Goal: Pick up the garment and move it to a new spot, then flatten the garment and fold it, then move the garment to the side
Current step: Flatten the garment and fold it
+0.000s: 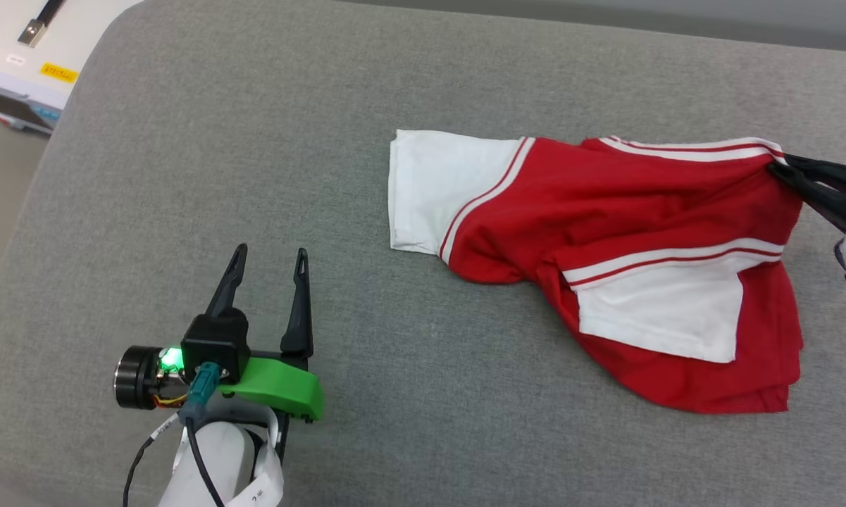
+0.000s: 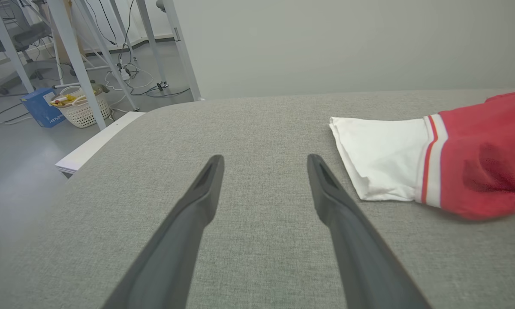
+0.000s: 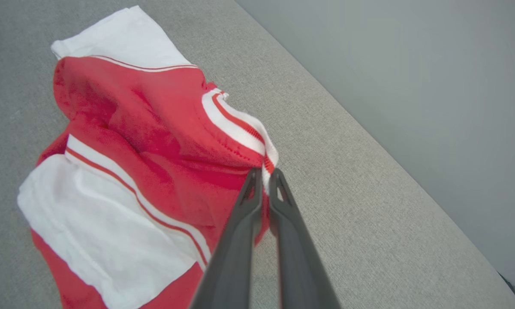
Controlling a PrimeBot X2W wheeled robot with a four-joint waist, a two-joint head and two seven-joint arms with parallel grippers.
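The garment (image 1: 627,232), a red T-shirt with white sleeves and thin stripes, lies crumpled on the grey padded surface (image 1: 253,176) at the right. My right gripper (image 1: 782,169) comes in from the right edge and is shut on the garment's striped edge; in the right wrist view its two fingers pinch that fabric (image 3: 263,178). My left gripper (image 1: 269,260) stands open at the lower left, well clear of the garment, nothing between its fingers. The left wrist view has one white sleeve (image 2: 381,159) just right of my open left gripper (image 2: 263,165).
A white bench top (image 1: 35,49) with a yellow label lies beyond the surface's rounded far left corner. The left wrist view has table legs, cables, a white basket (image 2: 81,109) and a blue box (image 2: 40,107) on the floor. A plain wall runs behind the surface.
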